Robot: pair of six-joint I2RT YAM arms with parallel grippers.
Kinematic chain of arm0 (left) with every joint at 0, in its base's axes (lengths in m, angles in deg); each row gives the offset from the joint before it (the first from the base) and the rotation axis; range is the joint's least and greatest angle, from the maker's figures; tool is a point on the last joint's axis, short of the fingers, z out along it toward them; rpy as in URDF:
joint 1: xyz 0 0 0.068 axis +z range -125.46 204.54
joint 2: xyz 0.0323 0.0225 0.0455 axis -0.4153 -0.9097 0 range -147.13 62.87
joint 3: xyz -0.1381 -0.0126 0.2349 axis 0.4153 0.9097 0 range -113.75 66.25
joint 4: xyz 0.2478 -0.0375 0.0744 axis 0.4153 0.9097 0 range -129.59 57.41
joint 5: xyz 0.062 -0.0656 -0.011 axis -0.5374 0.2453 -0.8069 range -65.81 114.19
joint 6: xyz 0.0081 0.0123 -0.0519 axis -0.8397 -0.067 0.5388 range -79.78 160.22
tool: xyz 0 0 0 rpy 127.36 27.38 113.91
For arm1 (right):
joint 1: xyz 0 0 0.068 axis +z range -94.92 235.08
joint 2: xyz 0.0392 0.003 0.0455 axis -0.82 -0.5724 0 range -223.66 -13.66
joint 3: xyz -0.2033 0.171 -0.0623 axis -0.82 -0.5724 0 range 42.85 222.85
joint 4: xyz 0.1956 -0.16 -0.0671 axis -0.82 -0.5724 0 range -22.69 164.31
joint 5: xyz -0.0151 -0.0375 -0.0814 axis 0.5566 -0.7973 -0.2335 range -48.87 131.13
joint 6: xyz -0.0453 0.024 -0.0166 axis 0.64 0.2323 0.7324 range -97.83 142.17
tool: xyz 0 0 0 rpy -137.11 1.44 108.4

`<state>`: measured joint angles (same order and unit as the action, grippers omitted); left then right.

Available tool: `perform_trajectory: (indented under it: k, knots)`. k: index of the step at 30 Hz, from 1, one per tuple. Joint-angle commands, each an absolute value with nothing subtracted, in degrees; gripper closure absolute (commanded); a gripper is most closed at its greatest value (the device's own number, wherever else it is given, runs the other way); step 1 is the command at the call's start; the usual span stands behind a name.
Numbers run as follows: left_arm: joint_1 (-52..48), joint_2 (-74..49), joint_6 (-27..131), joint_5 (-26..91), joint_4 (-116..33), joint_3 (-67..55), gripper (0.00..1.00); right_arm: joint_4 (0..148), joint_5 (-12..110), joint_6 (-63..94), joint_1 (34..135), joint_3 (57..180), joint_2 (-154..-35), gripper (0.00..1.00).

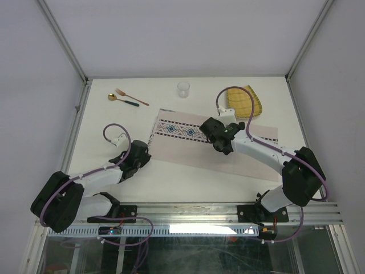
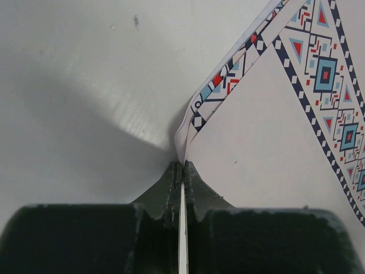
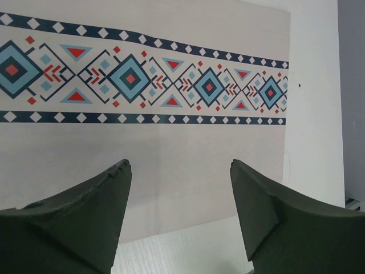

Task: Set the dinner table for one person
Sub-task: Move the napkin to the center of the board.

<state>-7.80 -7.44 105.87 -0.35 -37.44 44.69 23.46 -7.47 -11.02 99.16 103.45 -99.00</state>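
At the near-left corner of the placemat (image 1: 188, 151), my left tool (image 2: 182, 171) is clenched on the cloth's edge, which curls up. My right tool (image 3: 179, 171) hangs released above the patterned band (image 3: 131, 77). The white worktop (image 1: 97, 128) spreads beneath both arms.

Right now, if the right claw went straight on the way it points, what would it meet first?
Most likely the long pale cloth placemat with the blue-red patterned band: the open right claw aims down at its plain part, just short of the band. Depth is unclear.
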Motion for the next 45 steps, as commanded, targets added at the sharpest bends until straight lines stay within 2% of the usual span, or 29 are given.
perform_trajectory:
  k: [1,11,15,17,20,22,23,26,33,45]
  knots:
    - [-8.2,-3.3,106.4,-3.9,-31.1,47.2,1.00,23.4,-10.3,-13.2,99.3,104.1,-98.4,0.26]
    - [-8.2,6.3,106.8,-4.8,-26.1,49.6,1.00,20.9,-11.7,-14.5,97.4,105.3,-103.1,0.22]
    - [-8.2,9.8,107.1,-6.1,-23.6,50.4,1.00,21.9,-9.0,-14.3,95.6,105.3,-105.0,0.24]
    - [-8.2,11.2,107.1,-6.3,-23.0,50.7,1.00,24.3,-4.2,-12.5,95.4,104.6,-104.3,0.36]
    - [-8.2,12.4,106.9,-6.6,-22.6,50.9,1.00,26.0,2.7,-12.6,95.4,102.3,-101.5,0.67]
    - [-8.2,12.7,106.9,-6.7,-22.6,50.9,1.00,26.5,6.8,-13.0,95.4,100.4,-99.0,0.78]
    - [-8.2,12.8,106.9,-6.6,-22.6,50.9,1.00,25.9,8.2,-13.9,95.6,99.6,-97.6,0.80]
    - [-8.2,12.4,106.9,-6.7,-22.8,50.9,1.00,25.3,12.1,-16.6,97.4,95.8,-92.1,0.83]
    - [-8.2,12.0,106.8,-6.6,-23.7,51.3,1.00,18.1,14.8,-24.7,102.9,90.5,-84.2,0.83]
    - [-8.2,12.6,106.6,-6.7,-23.7,51.3,1.00,14.9,20.6,-27.7,105.7,85.3,-82.8,0.82]
